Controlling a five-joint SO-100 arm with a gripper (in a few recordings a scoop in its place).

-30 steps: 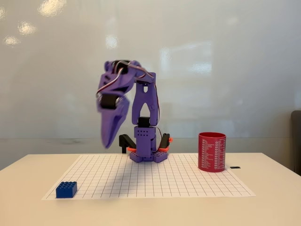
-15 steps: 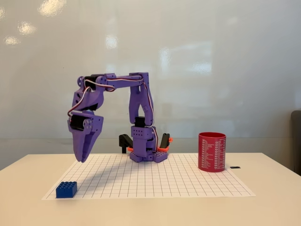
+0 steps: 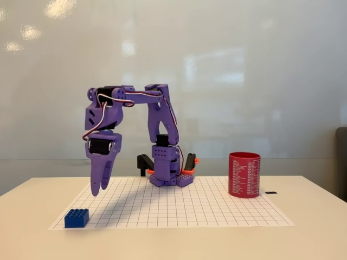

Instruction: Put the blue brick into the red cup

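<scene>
Nothing grabbed yet, task is basically at the approach stage. Blue brick (image 3: 76, 218) sits studs-up at the near-left corner of the grid mat (image 3: 179, 203), untouched. Gripper (image 3: 97, 187) hangs pointing down above and a bit right/far of the brick, clear air between them. Fingers look partly open with nothing between them, though from this side angle I can't be sure. Red cup (image 3: 244, 174) stands upright at the far-right of the mat, well apart from the brick, contents not visible. Left to do, by my read: open wider, descend, grip, carry right across the mat, drop in cup.
</scene>
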